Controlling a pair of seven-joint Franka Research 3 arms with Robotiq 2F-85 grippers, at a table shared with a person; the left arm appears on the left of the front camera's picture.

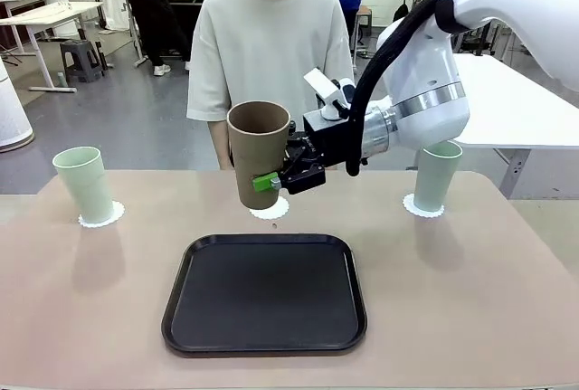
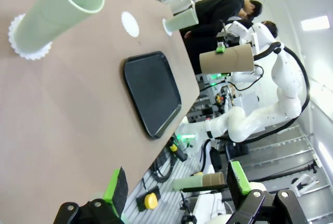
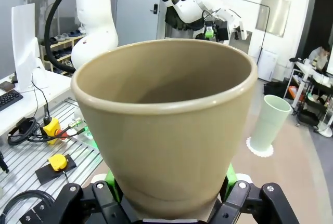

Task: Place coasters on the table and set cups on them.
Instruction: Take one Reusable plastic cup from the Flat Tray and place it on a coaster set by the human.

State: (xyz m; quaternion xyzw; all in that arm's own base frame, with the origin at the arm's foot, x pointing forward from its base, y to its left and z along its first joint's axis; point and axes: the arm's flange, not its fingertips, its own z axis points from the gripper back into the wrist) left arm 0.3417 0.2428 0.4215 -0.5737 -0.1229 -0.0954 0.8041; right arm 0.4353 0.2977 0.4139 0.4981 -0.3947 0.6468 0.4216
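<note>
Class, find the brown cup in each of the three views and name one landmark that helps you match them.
Front view: brown cup at centre, held by the right claw above the middle coaster.
Left wrist view: upper right, lying sideways.
Right wrist view: fills the centre.
Shared landmark: the mint cup on its coaster.

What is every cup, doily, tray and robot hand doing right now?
brown cup: held in the air, tilted, above the middle doily
right gripper: shut on the brown cup
left gripper: open, holding nothing
left green cup: upright on its doily
right green cup: upright on its doily
middle doily: flat on the table, no cup on it yet
black tray: flat, nothing on it
</note>
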